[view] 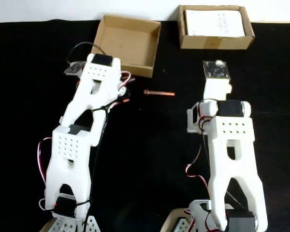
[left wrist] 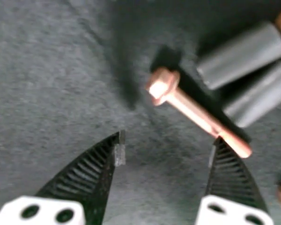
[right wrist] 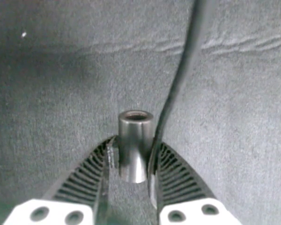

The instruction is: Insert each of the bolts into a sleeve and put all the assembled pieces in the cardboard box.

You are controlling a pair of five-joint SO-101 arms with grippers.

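High view: a loose bolt [view: 159, 93] lies on the bench [view: 150, 159] between the arms, near the cardboard box [view: 128, 43].

Left wrist view: the left tool [left wrist: 168, 140] stands apart around a bolt [left wrist: 192, 110], shank end at one jaw's tip, likely lined up for a pinch. Grey sleeves [left wrist: 243, 49] lie just beyond.

Right wrist view: the right tool [right wrist: 135, 157] clamps a sleeve [right wrist: 135, 140] upright with its bore open, seemingly held ready for insertion.
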